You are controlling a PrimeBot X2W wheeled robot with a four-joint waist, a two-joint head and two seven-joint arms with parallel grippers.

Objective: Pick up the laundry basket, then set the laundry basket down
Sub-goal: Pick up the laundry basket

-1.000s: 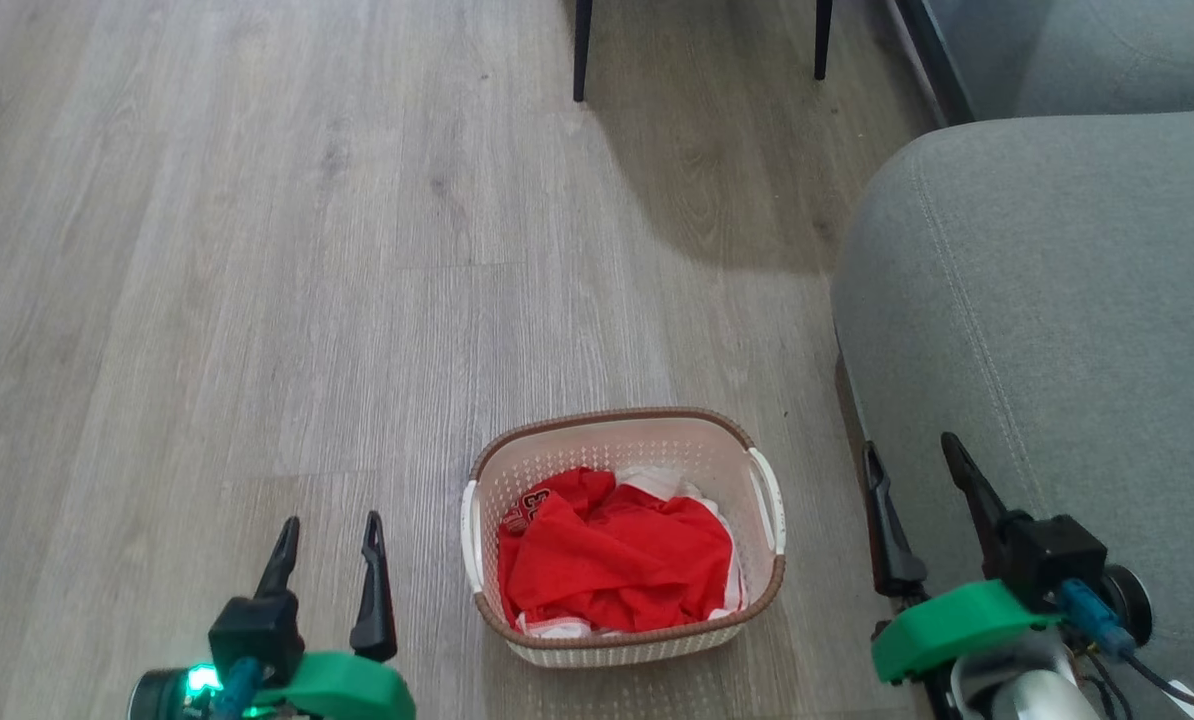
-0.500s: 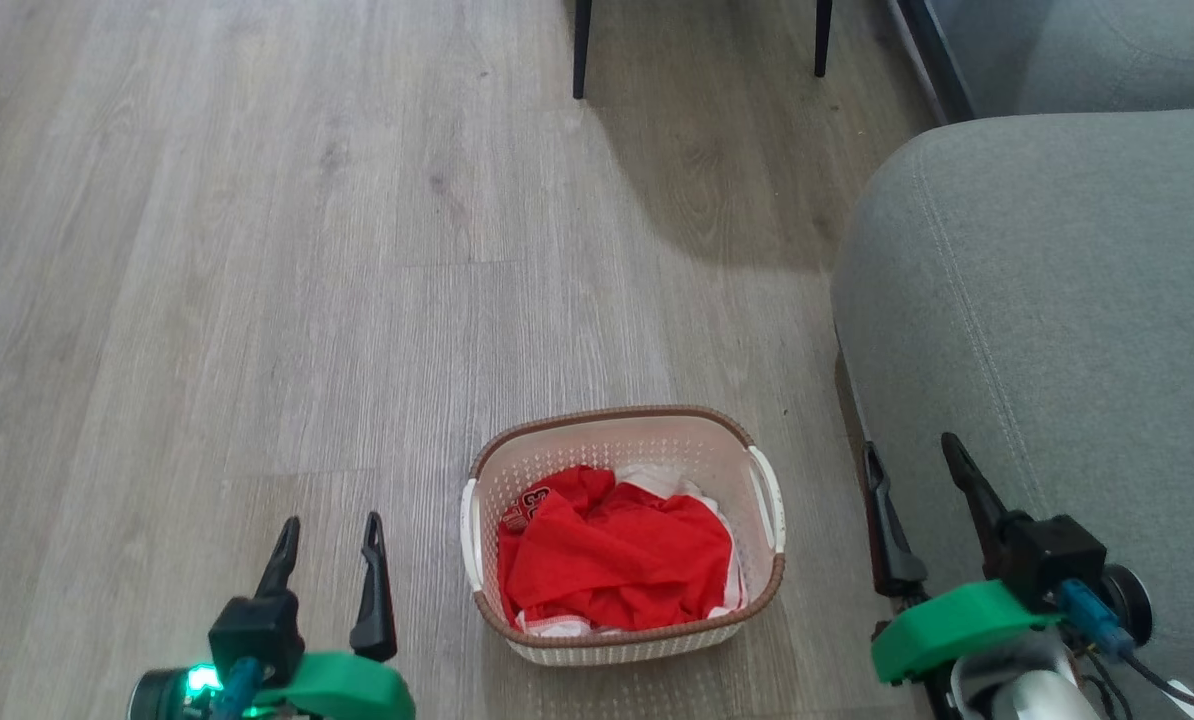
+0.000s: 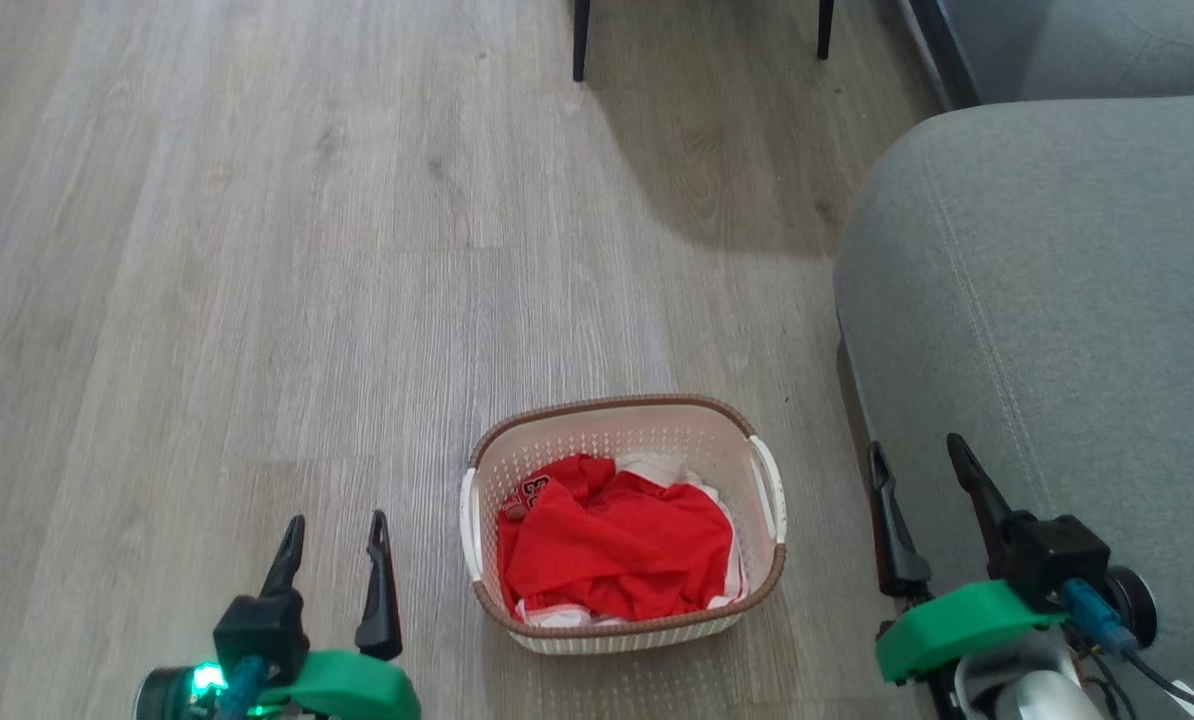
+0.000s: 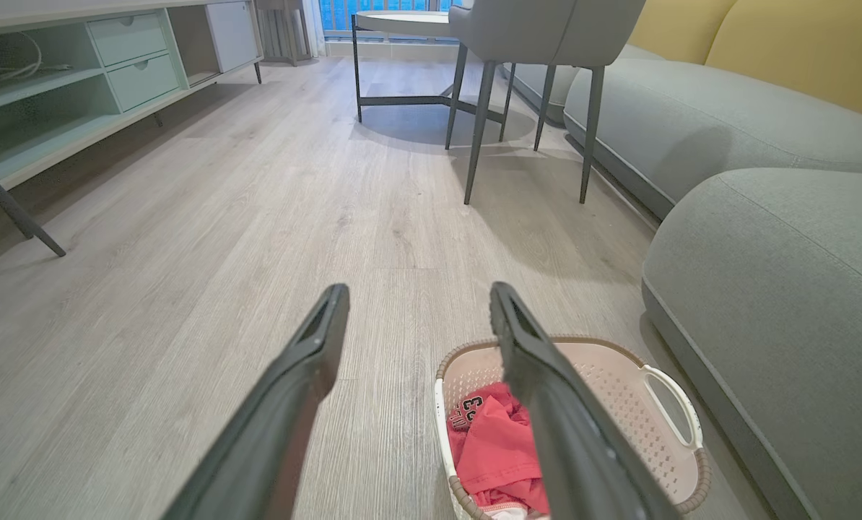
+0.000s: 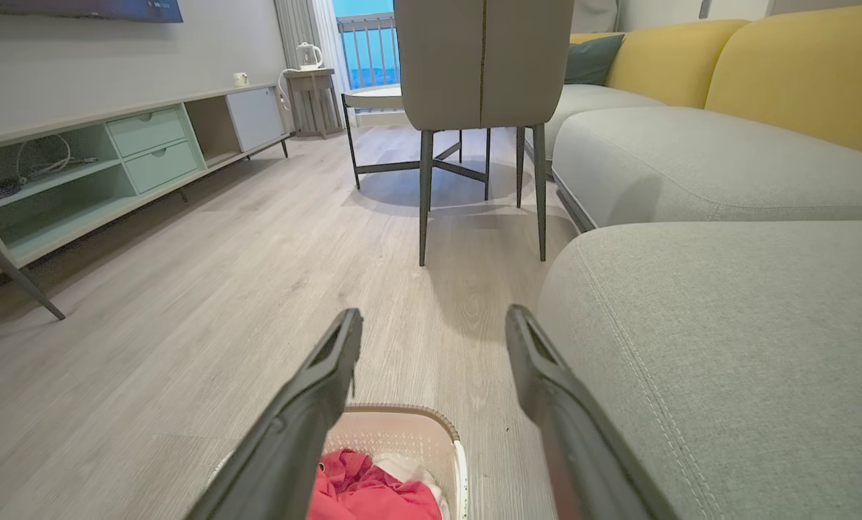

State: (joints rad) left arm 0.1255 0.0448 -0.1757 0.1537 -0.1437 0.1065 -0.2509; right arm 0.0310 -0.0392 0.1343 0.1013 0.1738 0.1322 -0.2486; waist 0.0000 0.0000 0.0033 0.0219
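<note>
Sitting on the pale grey wood-plank floor (image 3: 257, 250), the laundry basket (image 3: 617, 403) is occupying the lower middle of the head view. It is standing upright, with crumpled red and white clothes (image 3: 607, 550) lying inside it. Its right side is standing near the rounded front of a grey fabric sofa (image 3: 1057, 300), which is taking up the right side of that frame. A strip of bare planks is showing between the two.

The left gripper (image 3: 337, 518) is hanging at the lower left, beside the basket and apart from it. Its two dark fingers are spread with only air between them. The right gripper (image 3: 912, 446) is hanging at the lower right, its fingers likewise parted and gripping nothing, overlapping the sofa's edge in the picture.

At the top edge, two dark chair legs (image 3: 581, 40) are casting a soft shadow across the planks. In the right wrist view a grey chair (image 5: 483, 65) is standing in the upper middle, in front of a round table (image 5: 370, 97) on a dark frame. Yellow back cushions (image 5: 799, 72) are running along the sofa at the upper right. A long low cabinet (image 5: 135, 152) with pale green drawers and open shelves is lining the wall on the left. A white kettle (image 5: 305, 54) is sitting on a small stand near a bright window at the top.
</note>
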